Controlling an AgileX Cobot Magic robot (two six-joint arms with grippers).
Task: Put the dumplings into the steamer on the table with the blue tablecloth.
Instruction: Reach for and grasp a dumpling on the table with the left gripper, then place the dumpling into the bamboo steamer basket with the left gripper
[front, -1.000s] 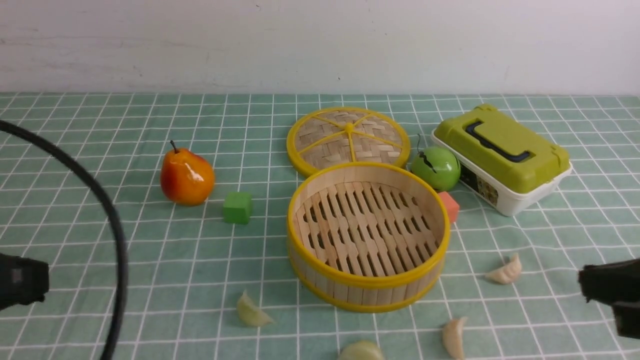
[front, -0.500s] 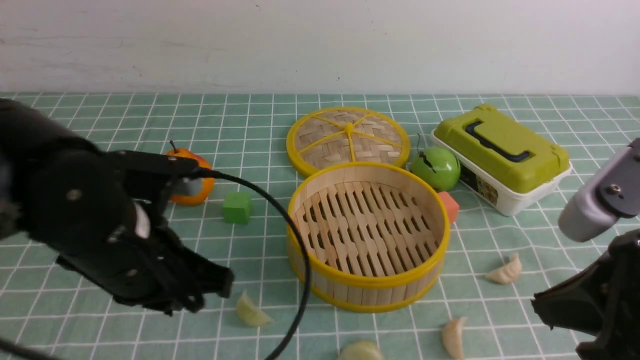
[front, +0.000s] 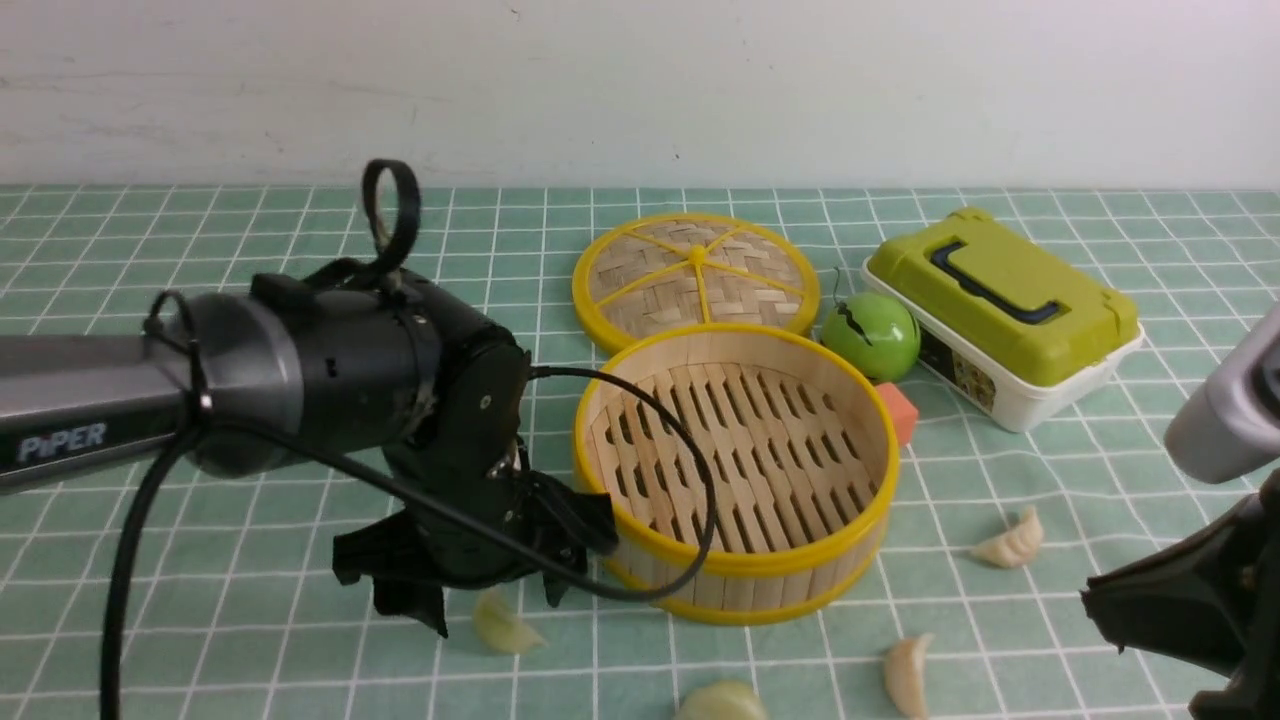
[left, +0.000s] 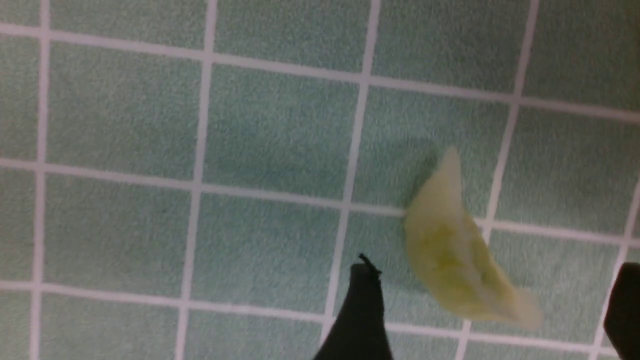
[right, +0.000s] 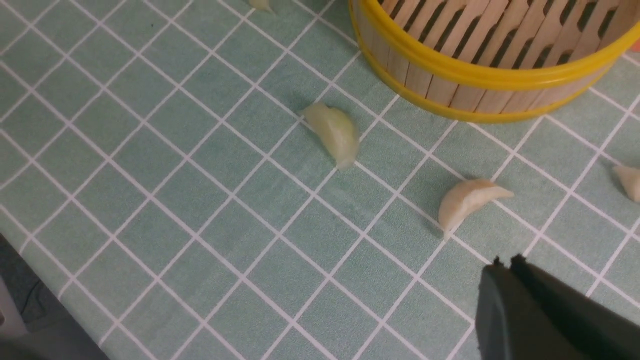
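Left gripper (left: 492, 267), fingers spread astride a yellowish-green dumpling (left: 450, 250) on the teal grid tablecloth (left: 125, 125), bamboo steamer (front: 720, 590) just beside, right gripper (right: 506, 262), fingers pressed together, near a cream dumpling (right: 465, 200)

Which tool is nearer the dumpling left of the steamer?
Left. The left tool is at the dumpling, a finger on each side; the right tool is far off, on the other side of the steamer.

Front dumpling (front: 722, 703) cut by bottom edge; right pincer (right: 506, 261) mostly off-frame.
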